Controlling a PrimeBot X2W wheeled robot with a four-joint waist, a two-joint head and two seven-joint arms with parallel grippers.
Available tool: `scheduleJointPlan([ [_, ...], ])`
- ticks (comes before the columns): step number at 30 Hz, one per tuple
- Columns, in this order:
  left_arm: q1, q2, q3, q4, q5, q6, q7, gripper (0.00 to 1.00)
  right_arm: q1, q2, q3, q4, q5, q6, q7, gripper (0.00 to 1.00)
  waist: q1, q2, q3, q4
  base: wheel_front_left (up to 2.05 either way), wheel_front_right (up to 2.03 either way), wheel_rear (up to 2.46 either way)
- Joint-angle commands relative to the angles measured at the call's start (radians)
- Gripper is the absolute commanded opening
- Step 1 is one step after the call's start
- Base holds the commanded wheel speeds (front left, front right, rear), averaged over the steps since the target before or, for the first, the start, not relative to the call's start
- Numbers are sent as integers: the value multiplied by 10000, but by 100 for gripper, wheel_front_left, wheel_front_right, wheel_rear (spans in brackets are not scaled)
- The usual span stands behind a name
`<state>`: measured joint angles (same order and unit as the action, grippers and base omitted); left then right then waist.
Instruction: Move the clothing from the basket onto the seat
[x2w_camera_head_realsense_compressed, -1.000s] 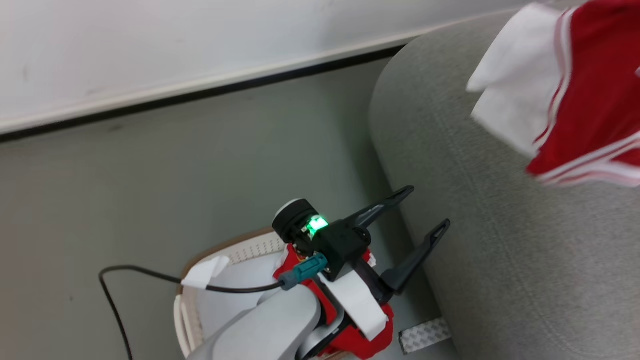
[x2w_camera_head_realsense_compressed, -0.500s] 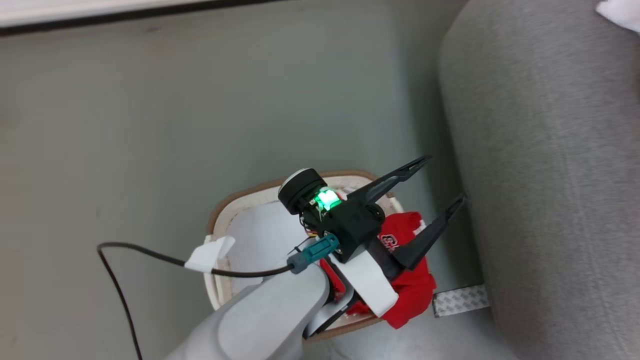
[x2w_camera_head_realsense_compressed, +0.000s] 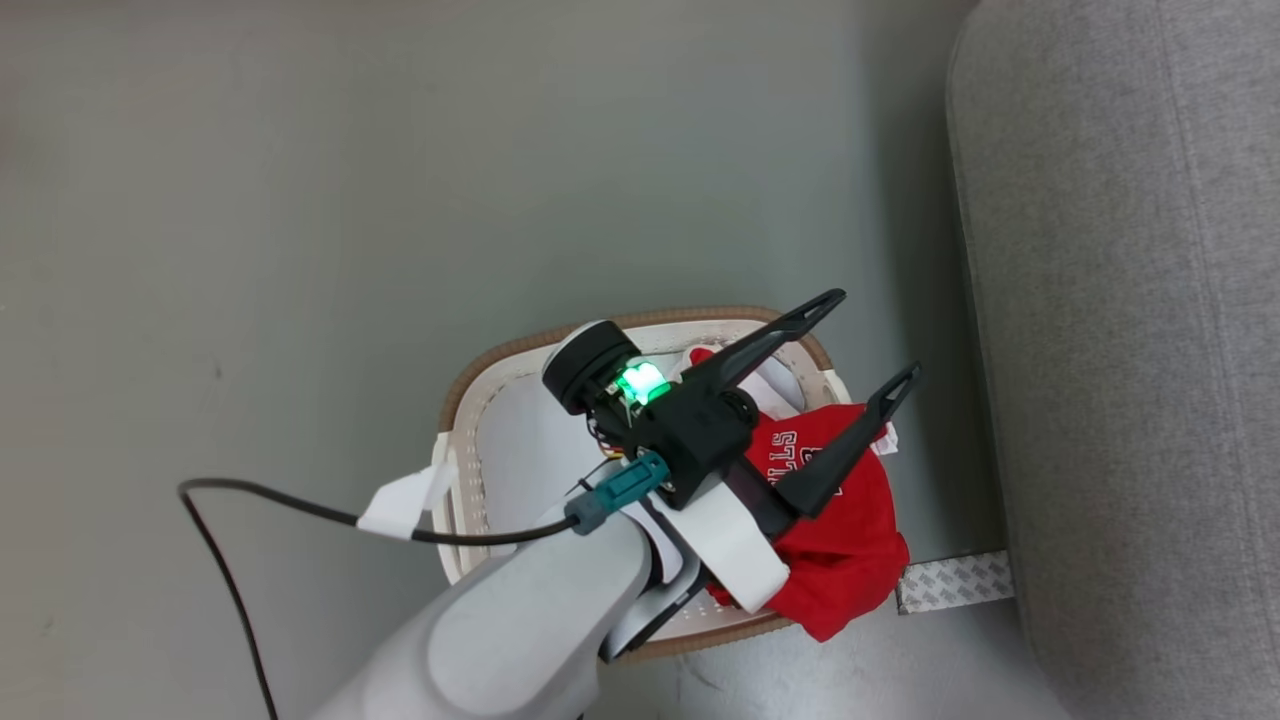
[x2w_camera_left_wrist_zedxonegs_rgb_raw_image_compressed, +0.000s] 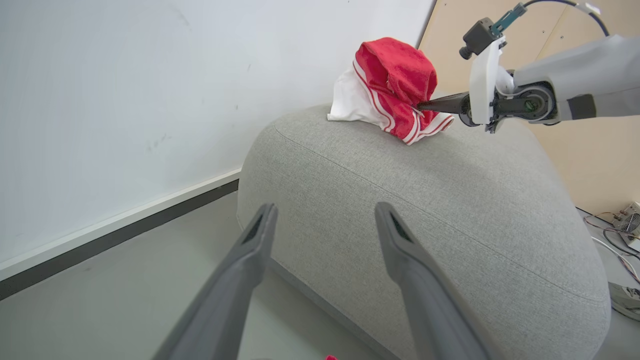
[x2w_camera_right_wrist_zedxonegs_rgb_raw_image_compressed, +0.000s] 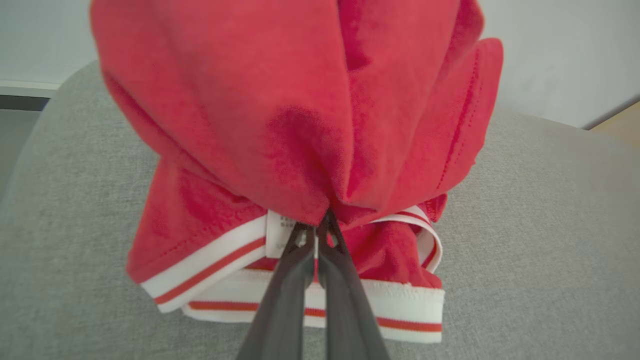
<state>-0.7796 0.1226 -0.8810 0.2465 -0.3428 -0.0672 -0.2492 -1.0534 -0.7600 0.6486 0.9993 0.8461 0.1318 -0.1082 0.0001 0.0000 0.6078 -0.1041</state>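
Clothing split between basket and sofa

Left gripper (x2w_camera_head_realsense_compressed: 878, 333) hangs over the basket (x2w_camera_head_realsense_compressed: 500, 360) with its jaws spread wide and nothing between them, fingers pointing toward 2 o'clock in the head view. In its own wrist view the left gripper (x2w_camera_left_wrist_zedxonegs_rgb_raw_image_compressed: 325, 207) looks past open air at the sofa (x2w_camera_left_wrist_zedxonegs_rgb_raw_image_compressed: 425, 200).

Under it, a red jersey (x2w_camera_head_realsense_compressed: 830, 540) with white lettering lies bunched in the basket's 4 o'clock side. Its lower fold spills over the tan rim there. More white and red cloth lies beside it in the basket's upper right part. The rest of the basket's white floor is bare. A black cable (x2w_camera_head_realsense_compressed: 280, 505) runs from the arm's wrist out toward 9 o'clock over the grey floor (x2w_camera_head_realsense_compressed: 300, 200).

The basket stands on the floor at the middle bottom of the head view, near the sofa (x2w_camera_head_realsense_compressed: 1130, 350), which fills the 3 o'clock side. A small patterned metal strip (x2w_camera_head_realsense_compressed: 955, 580) lies at the sofa's foot, just beside the jersey's fold.

Farther off, on the sofa's top, sit the red shorts (x2w_camera_left_wrist_zedxonegs_rgb_raw_image_compressed: 395, 85) with white striped trim. The right gripper (x2w_camera_left_wrist_zedxonegs_rgb_raw_image_compressed: 424, 106) reaches in from 3 o'clock in the left wrist view. Its jaws are pinched tight on the cloth. Seen from the right wrist, the gripper (x2w_camera_right_wrist_zedxonegs_rgb_raw_image_compressed: 316, 227) clamps a gathered fold by a white label. The shorts (x2w_camera_right_wrist_zedxonegs_rgb_raw_image_compressed: 300, 125) stand up above it, and the striped hem rests on the sofa (x2w_camera_right_wrist_zedxonegs_rgb_raw_image_compressed: 550, 225).
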Motion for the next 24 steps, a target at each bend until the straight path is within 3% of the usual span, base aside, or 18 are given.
scheduleJointPlan([
  [1,-89,71,44,19,-35,32,-58,100,-31,-71,116,43,52,-22,-78,27,-1,0,-61,-30,0,0,0],
  [2,-62,83,61,37,-62,50,-69,100,-97,-76,217,32,73,-22,-132,48,-1,0,-116,-63,0,0,0],
  [3,-20,96,80,57,-94,59,-66,100,-148,-65,332,29,83,-22,-181,100,-1,0,-185,-101,0,0,0],
  [11,410,258,309,159,-263,227,-136,100,37,-11,1555,-588,755,-22,361,100,-1,0,-1171,-384,0,0,0],
  [16,910,501,660,91,-483,375,-148,100,260,-441,2582,-1410,1054,-22,452,100,-1,0,-2164,-527,0,0,0],
  [24,2065,1063,1650,-402,-859,784,-155,100,134,-1064,3512,-2567,1377,-22,-510,100,-1,0,-3889,-424,0,0,0],
])
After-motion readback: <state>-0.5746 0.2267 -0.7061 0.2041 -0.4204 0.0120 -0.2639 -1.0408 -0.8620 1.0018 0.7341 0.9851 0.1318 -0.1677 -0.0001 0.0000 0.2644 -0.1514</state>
